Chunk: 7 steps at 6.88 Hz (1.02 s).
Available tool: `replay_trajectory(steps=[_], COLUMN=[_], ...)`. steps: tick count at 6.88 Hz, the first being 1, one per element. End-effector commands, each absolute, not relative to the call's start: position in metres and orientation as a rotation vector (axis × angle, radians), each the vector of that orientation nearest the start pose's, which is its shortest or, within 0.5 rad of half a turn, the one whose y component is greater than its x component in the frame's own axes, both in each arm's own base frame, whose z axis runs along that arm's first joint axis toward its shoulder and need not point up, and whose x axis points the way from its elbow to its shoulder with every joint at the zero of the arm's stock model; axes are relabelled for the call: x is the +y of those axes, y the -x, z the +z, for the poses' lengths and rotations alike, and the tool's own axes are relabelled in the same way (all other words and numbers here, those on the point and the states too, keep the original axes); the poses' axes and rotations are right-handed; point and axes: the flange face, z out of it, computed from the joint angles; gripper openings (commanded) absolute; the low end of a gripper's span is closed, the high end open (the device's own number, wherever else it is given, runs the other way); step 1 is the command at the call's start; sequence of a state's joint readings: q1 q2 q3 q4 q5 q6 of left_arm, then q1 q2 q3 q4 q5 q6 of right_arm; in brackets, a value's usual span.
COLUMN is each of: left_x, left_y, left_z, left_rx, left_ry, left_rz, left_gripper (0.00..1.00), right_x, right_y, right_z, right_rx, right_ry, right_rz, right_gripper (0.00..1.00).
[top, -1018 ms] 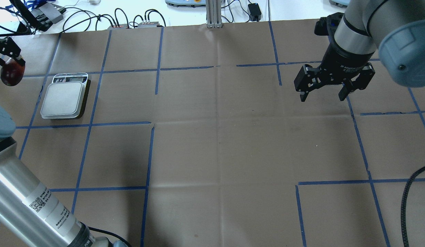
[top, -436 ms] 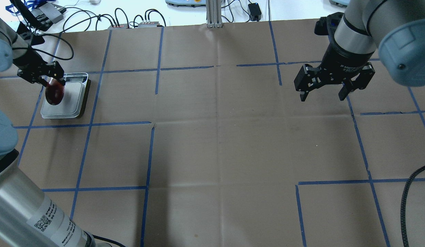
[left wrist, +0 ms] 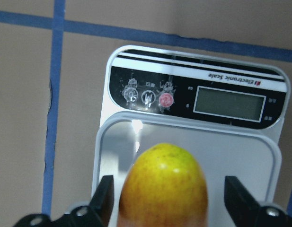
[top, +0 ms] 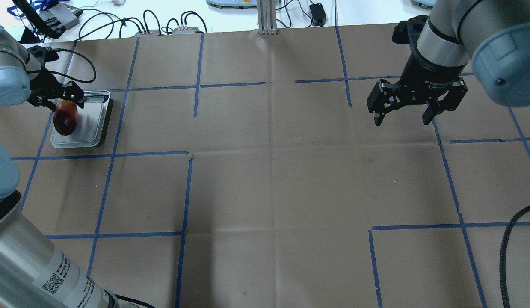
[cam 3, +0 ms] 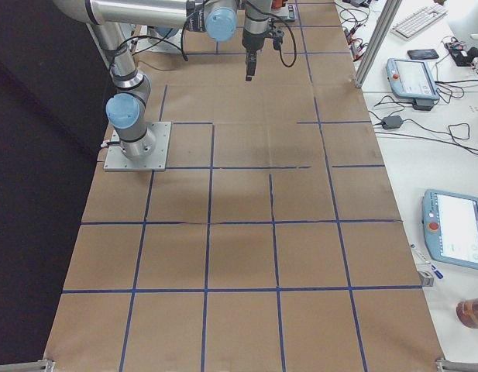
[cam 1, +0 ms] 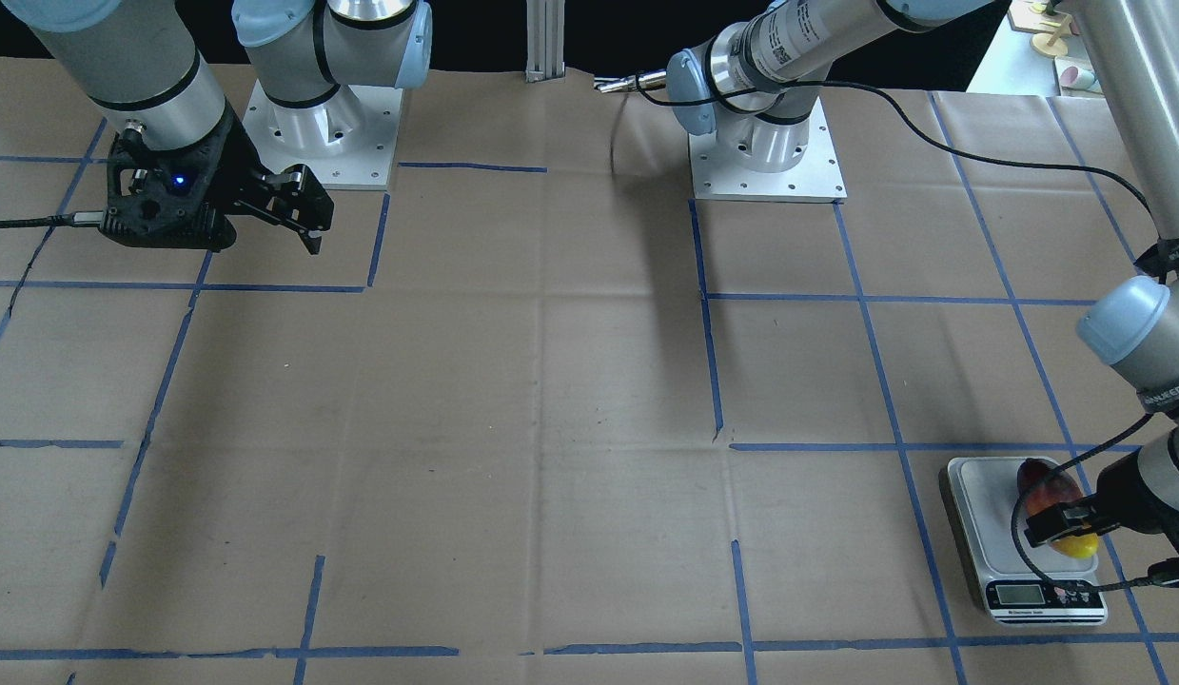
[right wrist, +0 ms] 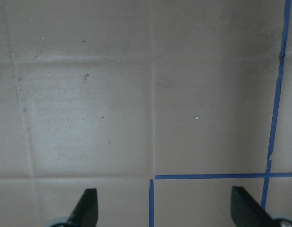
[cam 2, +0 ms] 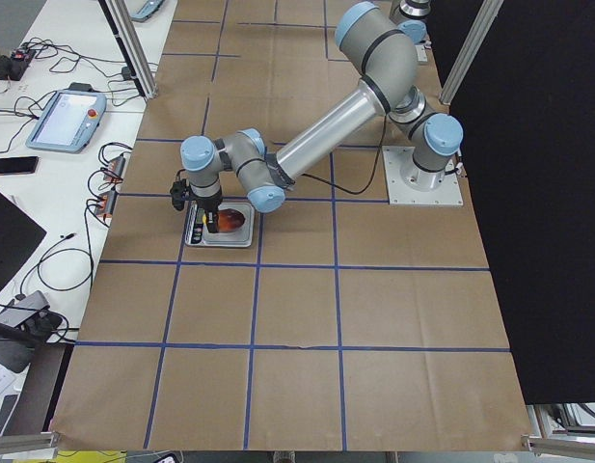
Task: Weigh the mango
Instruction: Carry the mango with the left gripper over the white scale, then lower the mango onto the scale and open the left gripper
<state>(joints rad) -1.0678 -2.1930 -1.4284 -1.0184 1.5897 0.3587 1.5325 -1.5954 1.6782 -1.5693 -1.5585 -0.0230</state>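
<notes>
The mango (top: 65, 120), dark red with a yellow tip (left wrist: 162, 182), lies lengthwise on the platform of the white digital scale (top: 90, 124) at the table's far left. My left gripper (top: 60, 102) stands over the mango's yellow end. In the left wrist view its fingers (left wrist: 104, 198) straddle the fruit, and a strip of platform shows between fruit and right finger, so it looks open. The scale's display (left wrist: 229, 103) is blank. My right gripper (top: 401, 122) hangs open and empty above the table's far right; the right wrist view shows only bare paper between its fingers (right wrist: 86, 205).
Brown paper with blue tape lines (top: 185, 192) covers the table. Cables and small boxes (top: 162, 30) lie past the far edge, and a metal post (top: 267, 17) stands at the far middle. A black cable (top: 510, 239) hangs at the near right.
My left gripper carried the mango from just beside the scale to over it and set it down on the platform. The right arm has not moved.
</notes>
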Motion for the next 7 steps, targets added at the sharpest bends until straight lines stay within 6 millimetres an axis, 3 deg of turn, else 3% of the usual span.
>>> replay_trajectory(steps=[1,4,6,7], left_x=[-0.672,-0.654,-0.655,-0.642], left_y=[-0.219,-0.204,-0.159,-0.126], left_z=[0.254,0.298,0.321,0.36], left_rx=[3.075,3.094,3.092,3.093], left_ry=[0.233,0.295,0.329,0.336], left_rz=[-0.12,-0.054,-0.056,-0.061], left_gripper=[1.0,1.0,1.0,1.0], right_x=[-0.476,-0.476,-0.476,-0.476], right_y=[-0.116,-0.116,-0.116,-0.116], right_z=[0.447,0.447,0.447,0.447], right_rx=[3.124,3.124,3.124,3.124], right_ry=[-0.025,-0.025,-0.025,-0.025], right_rz=[0.131,0.131,0.131,0.131], right_gripper=[1.0,1.0,1.0,1.0])
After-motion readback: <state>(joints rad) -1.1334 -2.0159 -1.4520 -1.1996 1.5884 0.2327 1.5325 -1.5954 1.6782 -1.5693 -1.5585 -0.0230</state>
